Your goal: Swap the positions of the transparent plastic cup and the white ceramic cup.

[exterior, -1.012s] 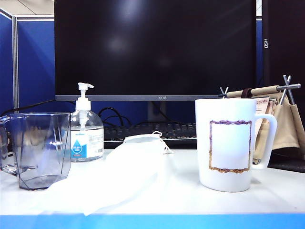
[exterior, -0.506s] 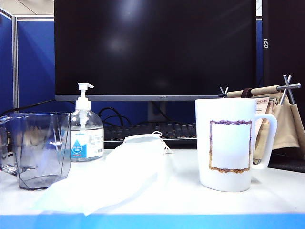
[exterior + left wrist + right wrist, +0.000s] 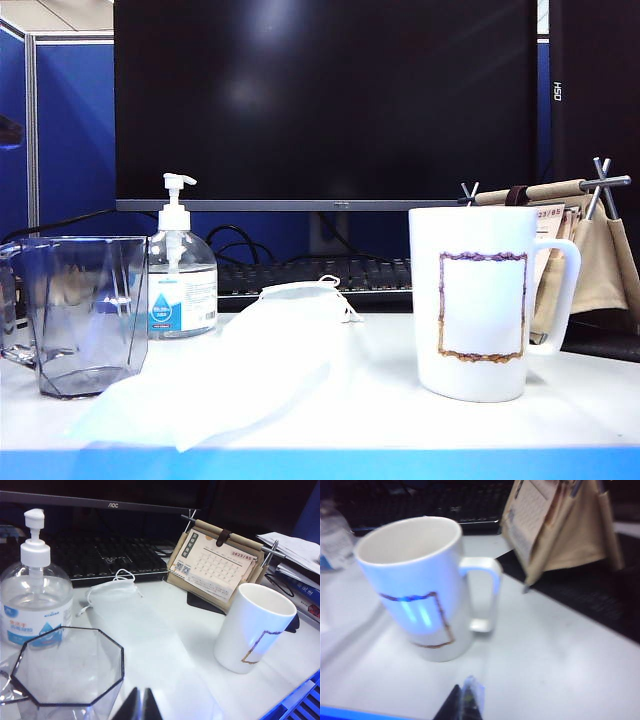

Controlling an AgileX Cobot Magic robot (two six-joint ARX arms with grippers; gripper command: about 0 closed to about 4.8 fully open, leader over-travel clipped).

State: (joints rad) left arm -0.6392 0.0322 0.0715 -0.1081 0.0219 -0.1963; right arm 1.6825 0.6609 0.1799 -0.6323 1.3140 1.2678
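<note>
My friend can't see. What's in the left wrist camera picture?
A clear faceted plastic cup stands close beside the left arm's shut pincer, with a white mug across the white table. Between them lies a white face mask; a sanitizer pump bottle, keyboard and desk calendar stand behind.

A pump bottle (image 3: 181, 270) and a white face mask (image 3: 262, 360) sit on the bench (image 3: 580, 410) before a dark AOC monitor (image 3: 325, 100) (keyboard (image 3: 320, 278) beneath), desk calendar (image 3: 215, 567) alongside.

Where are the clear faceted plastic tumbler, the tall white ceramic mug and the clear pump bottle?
Clear faceted plastic tumbler (image 3: 85, 315): exterior view, front wall.
Tall white ceramic mug (image 3: 482, 300): exterior view, inside the outlined rectangle.
Clear pump bottle with blue label (image 3: 34, 597): left wrist view, bottle body.
</note>
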